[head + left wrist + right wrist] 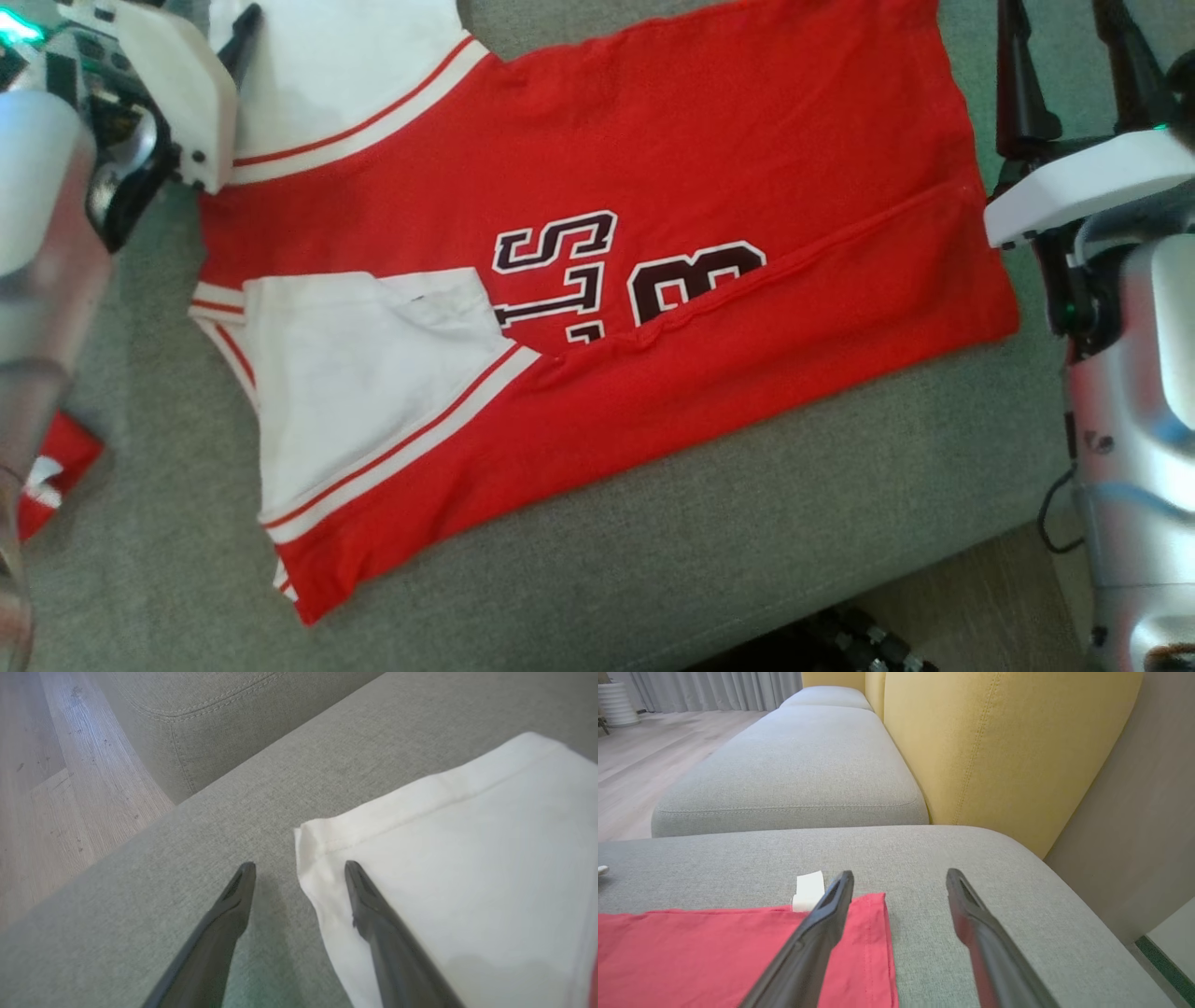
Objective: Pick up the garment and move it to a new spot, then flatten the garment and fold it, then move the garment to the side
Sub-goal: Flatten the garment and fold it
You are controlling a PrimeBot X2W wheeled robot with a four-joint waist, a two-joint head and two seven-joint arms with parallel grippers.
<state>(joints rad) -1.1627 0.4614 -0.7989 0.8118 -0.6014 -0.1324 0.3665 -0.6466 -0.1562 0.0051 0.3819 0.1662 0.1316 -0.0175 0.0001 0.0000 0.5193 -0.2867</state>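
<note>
Sofa seat of grey fabric (653,560) carries the red-and-white sports jersey with dark lettering (709,159), spread close to its front edge, near long side already folded over. My left jaws and right jaws both stand released, holding nothing. I judge the far-side fold is next: pinch both far corners low, together, and lift evenly so nothing skews. Head view gives me most of the lay; left wrist view shows my jaws straddling the white sleeve (467,858) corner, right wrist view the red hem corner (873,933) and its small white label (809,889).
</note>
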